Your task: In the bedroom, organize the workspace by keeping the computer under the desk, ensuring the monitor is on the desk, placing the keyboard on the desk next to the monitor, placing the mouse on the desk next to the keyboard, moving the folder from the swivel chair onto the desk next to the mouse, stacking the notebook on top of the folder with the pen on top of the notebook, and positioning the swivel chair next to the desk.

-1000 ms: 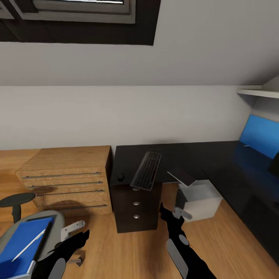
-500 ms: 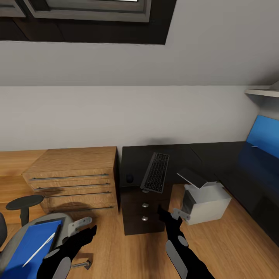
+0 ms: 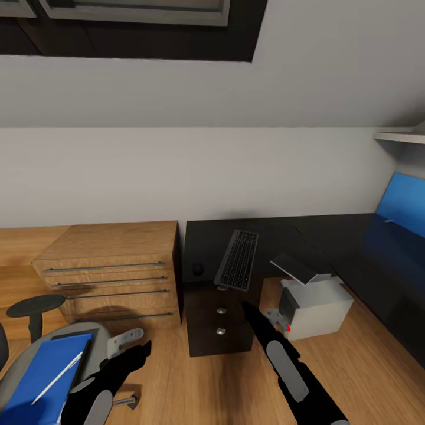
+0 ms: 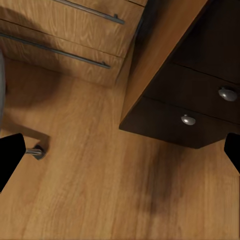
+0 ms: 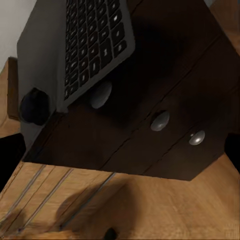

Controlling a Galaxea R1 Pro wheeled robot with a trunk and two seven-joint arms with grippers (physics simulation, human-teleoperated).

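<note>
1. Overhead first, head view: the keyboard (image 3: 238, 260) is lying on the black tabletop (image 3: 277, 236), its near end hanging over the front edge above the drawer unit (image 3: 219, 321). The mouse (image 3: 198, 270) is sitting on the tabletop beside it, apart from it. The computer (image 3: 316, 304) is standing on the floor, tucked partly under the tabletop's edge. The swivel chair (image 3: 97, 339) is well apart from the tabletop, carrying the folder (image 3: 41, 375) with the pen (image 3: 57, 378) lying on top; a dark edge along the folder's side may be the notebook, cannot confirm. A blue panel (image 3: 404, 203) is leaning at the far end. The right gripper (image 3: 248, 310) is reaching toward the drawer unit below the keyboard; the left gripper (image 3: 139, 352) is hanging low near the chair.

2. Left wrist view: looking down at the wood floor (image 4: 100, 190), the drawer unit's knobs (image 4: 188, 119) and the light-wood chest (image 4: 65, 40). Both fingertips (image 4: 10, 157) are showing at opposite edges, so the left jaws are spread wide, holding nothing.

3. Right wrist view: the keyboard's overhanging end (image 5: 95, 45), the mouse (image 5: 34, 106) and the knobs (image 5: 160, 120) are close ahead. Right jaws: cannot tell their state.

4. Judgement: step in hand is seating the keyboard. Next move calls for raising the right gripper to tabletop height and pushing the keyboard fully on.
</note>
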